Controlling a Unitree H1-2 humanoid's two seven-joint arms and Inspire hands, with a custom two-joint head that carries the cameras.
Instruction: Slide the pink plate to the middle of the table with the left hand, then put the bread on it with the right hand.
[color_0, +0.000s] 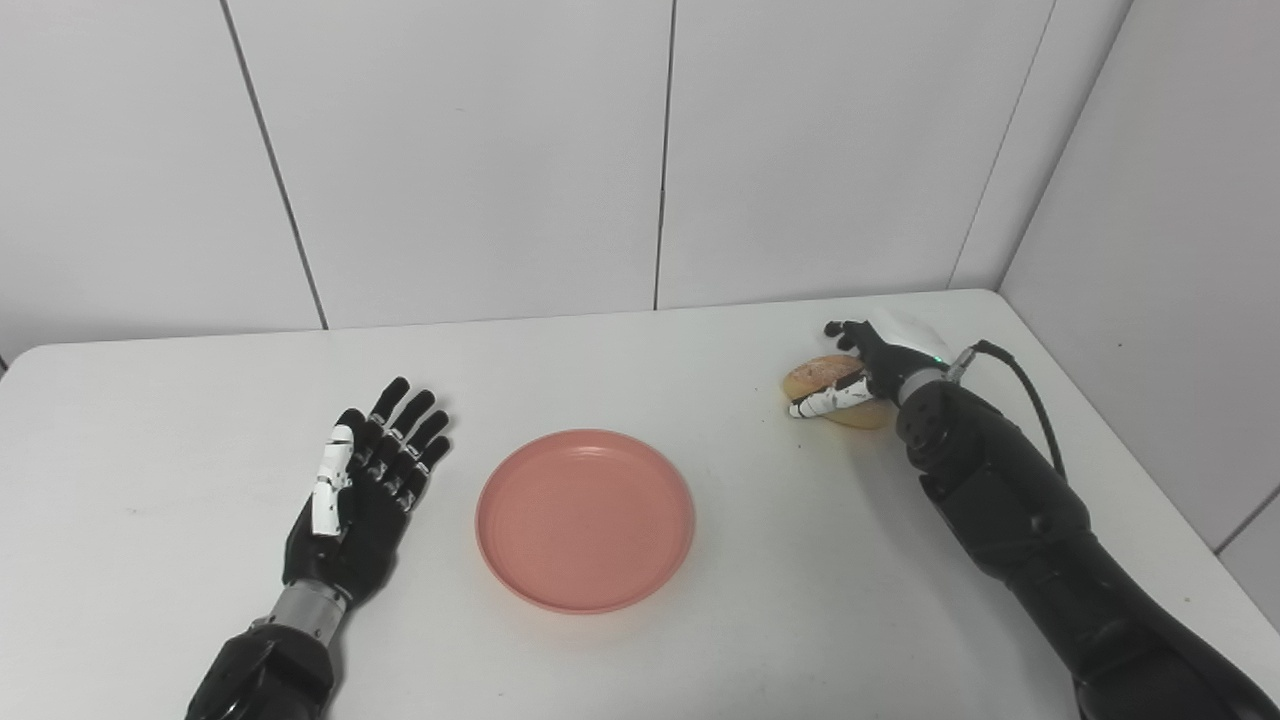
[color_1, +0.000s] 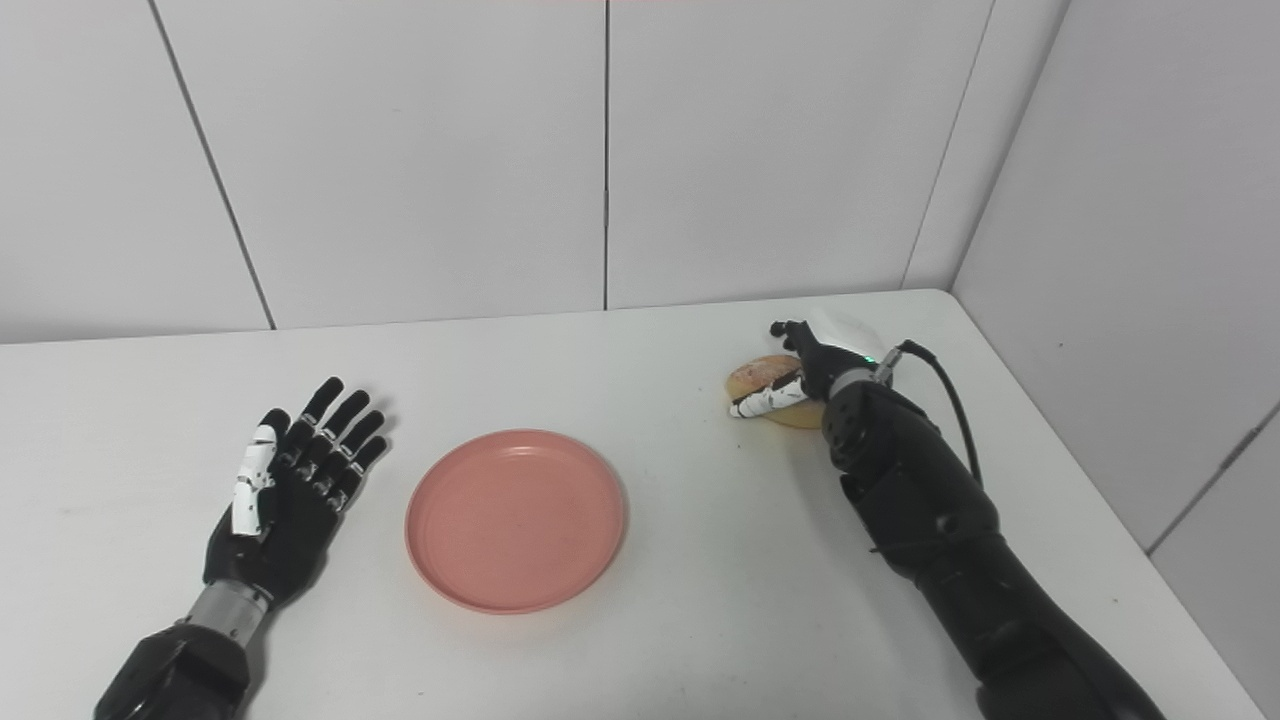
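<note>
The pink plate (color_0: 585, 520) sits mid-frame with bare counter (color_0: 700, 640) all round. At lower left, the left hand (color_0: 355, 495) lies flat, fingers spread. At right, near the counter's far edge, the right hand (color_0: 865, 375) wraps fingers (color_0: 830, 400) around the bread (color_0: 815, 375).

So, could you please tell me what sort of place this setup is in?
Probably a robot test booth rather than a kitchen: a bare white table boxed in by plain white wall panels, with only a pink plate and bread as props.
</note>
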